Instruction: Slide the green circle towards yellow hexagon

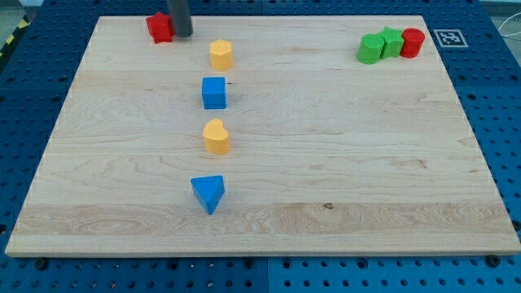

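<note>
The green circle (370, 49) lies near the board's top right, touching a second green block (392, 40) of unclear shape and next to a red cylinder (413, 41). The yellow hexagon (221, 54) lies near the top, left of centre. My tip (181, 34) stands at the top left, right beside a red block (160, 28), left of the yellow hexagon and far from the green circle.
A blue cube (214, 93), a yellow heart-shaped block (216, 137) and a blue triangle (208, 194) lie in a column below the yellow hexagon. The wooden board (366, 163) rests on a blue perforated table. A marker tag (448, 37) sits at the top right corner.
</note>
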Available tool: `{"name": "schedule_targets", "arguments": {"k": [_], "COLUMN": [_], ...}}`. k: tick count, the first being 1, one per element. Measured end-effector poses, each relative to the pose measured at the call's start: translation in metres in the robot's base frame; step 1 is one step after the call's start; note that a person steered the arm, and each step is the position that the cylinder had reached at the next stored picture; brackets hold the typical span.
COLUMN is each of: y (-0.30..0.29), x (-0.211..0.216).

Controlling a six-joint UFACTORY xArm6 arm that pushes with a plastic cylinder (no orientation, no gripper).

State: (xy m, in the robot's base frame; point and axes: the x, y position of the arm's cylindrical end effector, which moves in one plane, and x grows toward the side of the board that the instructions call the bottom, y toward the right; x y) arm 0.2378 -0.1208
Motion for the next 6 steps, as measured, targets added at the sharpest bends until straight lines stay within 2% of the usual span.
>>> {"name": "schedule_targets", "arguments": {"k": [2, 5, 6], "y": [0.102, 0.254, 0.306], "x": [0.031, 0.104, 0.102]}}
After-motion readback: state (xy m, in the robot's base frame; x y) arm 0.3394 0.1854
